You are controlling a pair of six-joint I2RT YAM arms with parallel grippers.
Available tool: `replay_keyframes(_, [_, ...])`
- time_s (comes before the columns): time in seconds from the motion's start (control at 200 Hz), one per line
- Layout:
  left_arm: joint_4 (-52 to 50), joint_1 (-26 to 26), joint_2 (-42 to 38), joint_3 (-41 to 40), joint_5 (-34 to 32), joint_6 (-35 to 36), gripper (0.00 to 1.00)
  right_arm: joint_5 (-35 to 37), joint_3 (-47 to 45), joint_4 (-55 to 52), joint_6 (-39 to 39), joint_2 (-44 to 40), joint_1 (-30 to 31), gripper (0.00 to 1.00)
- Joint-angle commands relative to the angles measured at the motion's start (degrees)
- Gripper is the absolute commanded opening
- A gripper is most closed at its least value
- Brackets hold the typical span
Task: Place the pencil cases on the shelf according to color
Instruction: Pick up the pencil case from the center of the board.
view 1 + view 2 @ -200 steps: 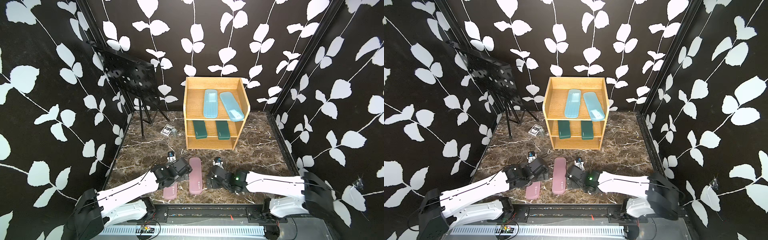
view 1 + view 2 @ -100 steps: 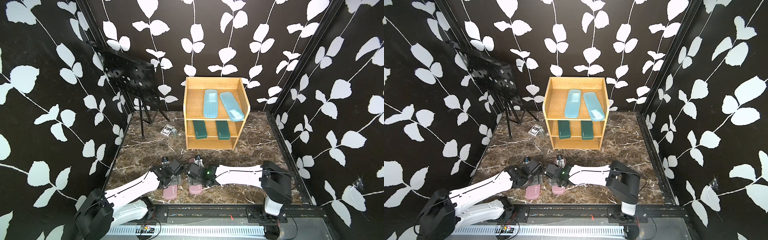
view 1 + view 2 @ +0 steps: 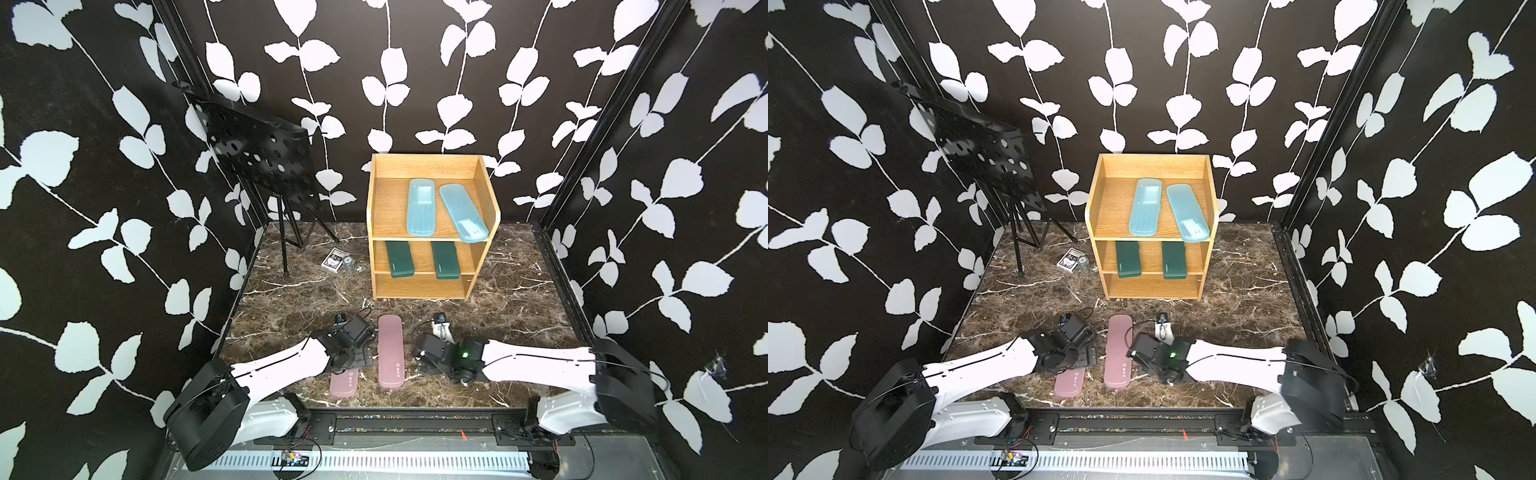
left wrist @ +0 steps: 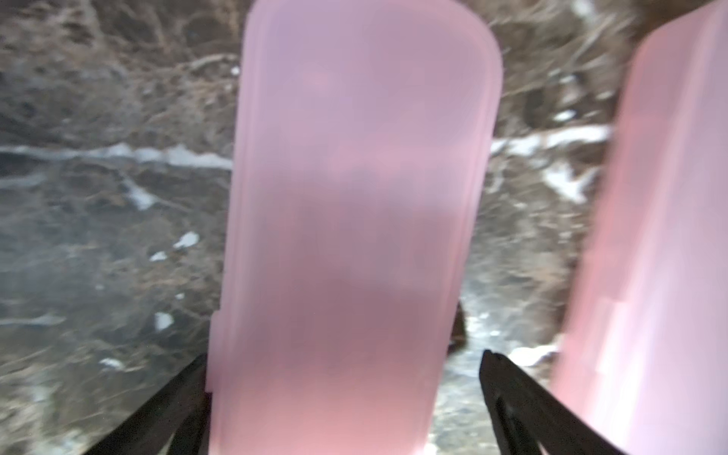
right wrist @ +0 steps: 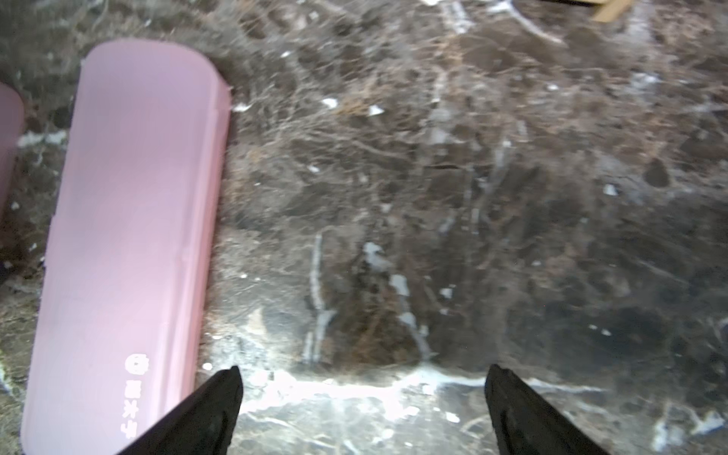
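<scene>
Counter (image 5: 433,197) lay open beneath spread right jaws, pink case (image 5: 126,236) edge just beside; left jaws straddled second pink case (image 4: 354,220) edges, unclenched.

Grained wood is seen on the shelf (image 3: 428,166), frosted matt plastic on the pink case (image 3: 390,353), and a veined marble finish on the desk (image 3: 519,299).

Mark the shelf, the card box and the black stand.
shelf (image 3: 428,168): in a top view, on the back panel of its top tier.
card box (image 3: 333,260): in a top view, on its patterned face.
stand (image 3: 266,139): in a top view, on its perforated plate.
</scene>
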Motion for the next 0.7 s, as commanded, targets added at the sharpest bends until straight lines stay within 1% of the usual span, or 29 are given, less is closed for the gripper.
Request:
replay_keyframes(0.0, [0.12,-0.01,-3.34,0.75,-1.99,-0.43,0.99,-0.61,-1.76,5.95,-1.63,-4.04,0.04,0.99])
replay_keyframes(0.06, [-3.35,-0.05,-4.58,1.65,-4.69,0.07,0.99,-0.99,-0.10,5.33,0.11,-3.81,0.19,0.99])
replay_keyframes(0.13, [-5.86,0.10,-5.95,2.23,-6.50,0.33,0.99,-3.36,2.04,7.41,-0.86,-1.30,0.76,0.99])
replay_keyframes(0.265, [-7.85,0.07,-8.29,2.05,-8.05,0.26,0.99,-6.71,9.47,8.74,-3.12,7.66,3.05,0.99])
replay_keyframes(0.355, [-9.40,0.44,-8.95,2.24,-8.98,0.49,0.99,-7.62,14.50,8.64,-3.75,13.41,4.41,0.99])
replay_keyframes(0.465, [-10.07,1.77,-9.21,1.37,-9.35,0.77,0.99,-5.08,20.37,4.98,-3.94,20.76,5.43,0.99])
replay_keyframes(0.515, [-9.04,2.85,-9.44,0.06,-7.98,0.55,0.99,-2.54,23.02,1.00,-3.13,24.05,5.53,0.99])
replay_keyframes(0.57, [-7.57,3.55,-9.92,-1.35,-6.03,0.14,0.99,-1.41,25.43,-2.64,-3.14,26.97,5.53,0.99])
replay_keyframes(0.625, [-6.68,3.59,-10.51,-2.28,-4.99,-0.43,0.99,-0.89,25.98,-4.03,-2.88,28.37,5.62,0.99])
replay_keyframes(0.695, [-5.50,3.57,-11.14,-3.07,-4.12,-0.72,0.99,-0.14,23.89,-4.37,-1.01,27.92,5.60,0.99])
